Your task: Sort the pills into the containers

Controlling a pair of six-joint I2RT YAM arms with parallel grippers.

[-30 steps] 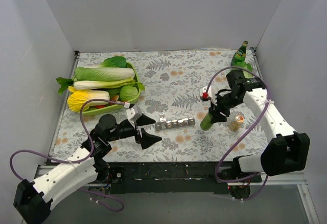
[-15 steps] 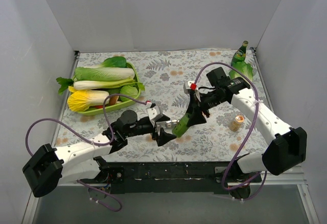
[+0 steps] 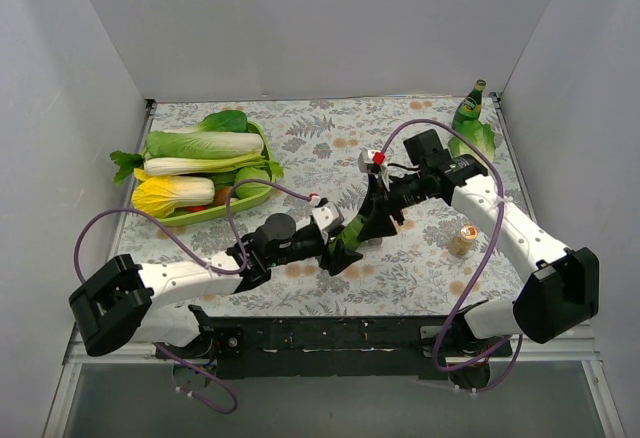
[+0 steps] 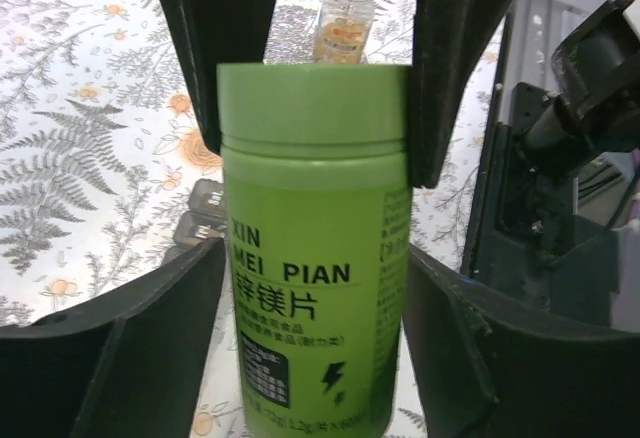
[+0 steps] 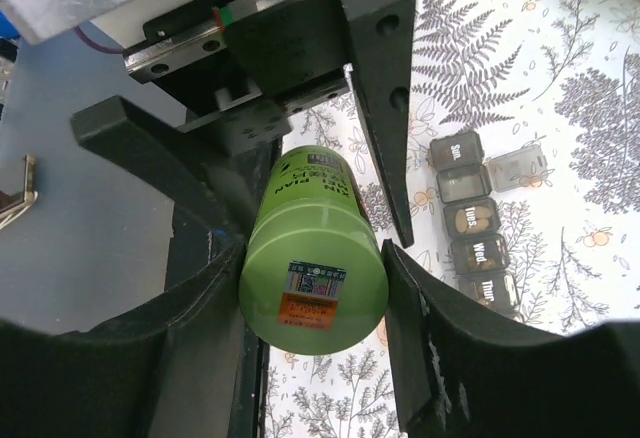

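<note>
In front of the left hand (image 4: 315, 258), the green pill bottle (image 4: 312, 128) hides most of the containers (image 4: 203, 201); its lower end is cropped.

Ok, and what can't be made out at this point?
Pill organizer: hidden under the grippers and green bottle in the top view. In the right wrist view its lower end sits behind the right gripper's own finger.
Left gripper: whether it grips the bottle yet. The left wrist view leaves the contact edges unclear.
Small amber bottle: contents too small in the top view.
</note>
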